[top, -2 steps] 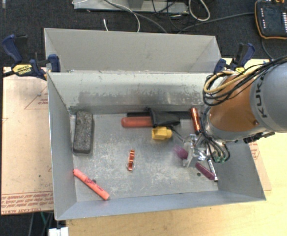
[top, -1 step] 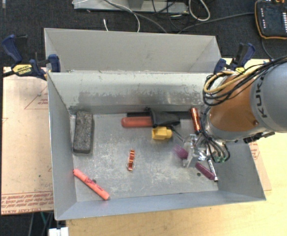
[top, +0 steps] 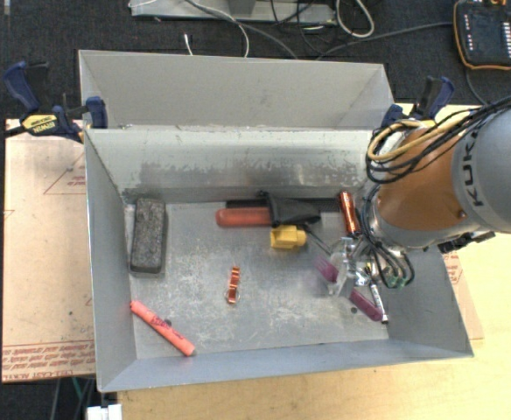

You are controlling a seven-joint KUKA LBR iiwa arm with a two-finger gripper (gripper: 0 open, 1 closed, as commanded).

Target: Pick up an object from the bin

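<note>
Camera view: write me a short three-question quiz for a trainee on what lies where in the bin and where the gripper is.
1. True or false: the grey block lies on the left side of the bin in this view.
2. Fill in: the pink marker lies near the bin's lower ____ corner in this view.
3. Which thing lies nearest the gripper? A) grey block B) purple pen C) pink marker

Key: 1 true; 2 left; 3 B.
</note>
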